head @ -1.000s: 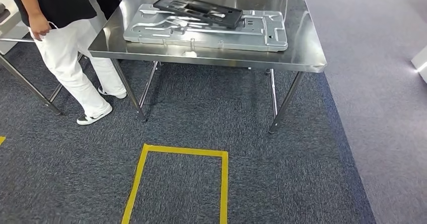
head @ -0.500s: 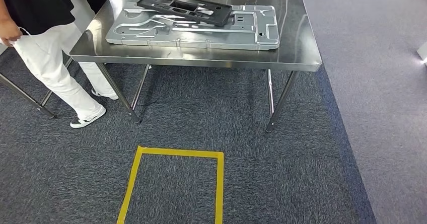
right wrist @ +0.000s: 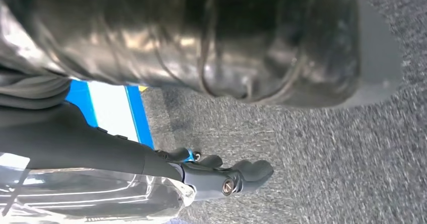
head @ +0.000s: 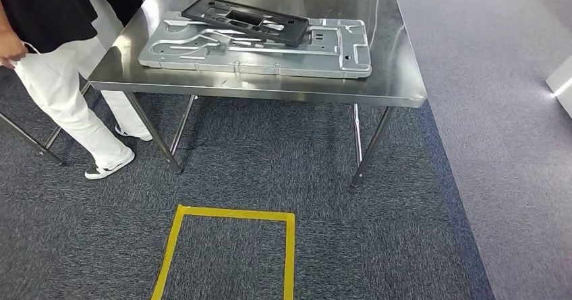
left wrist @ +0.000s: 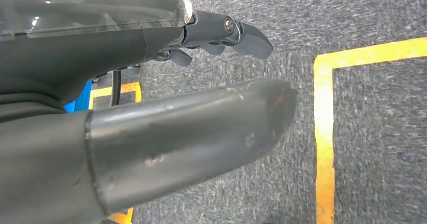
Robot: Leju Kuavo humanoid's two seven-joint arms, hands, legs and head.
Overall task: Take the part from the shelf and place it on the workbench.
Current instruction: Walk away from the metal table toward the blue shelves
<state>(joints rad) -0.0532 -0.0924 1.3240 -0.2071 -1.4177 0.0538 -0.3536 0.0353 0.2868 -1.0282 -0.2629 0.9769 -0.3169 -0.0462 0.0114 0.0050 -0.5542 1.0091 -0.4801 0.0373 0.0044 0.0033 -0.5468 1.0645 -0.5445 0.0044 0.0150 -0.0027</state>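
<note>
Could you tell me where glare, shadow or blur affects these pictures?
Head view: sharp; ceiling light reflects off the steel workbench, which casts a soft shadow on the carpet beneath. Left wrist view: the left hand is close and soft, with glare on its cover. Right wrist view: the right hand looks sharper; the carpet is blurred.

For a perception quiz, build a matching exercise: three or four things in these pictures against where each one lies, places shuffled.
Things:
1. black part
2. silver panel
3. yellow tape outline
4. person

Places:
A. on the carpet before the workbench
B. flat on the workbench top
C. standing at the workbench's left end
D. atop the silver panel

Pairs: 1-D, 2-B, 3-A, 4-C
</note>
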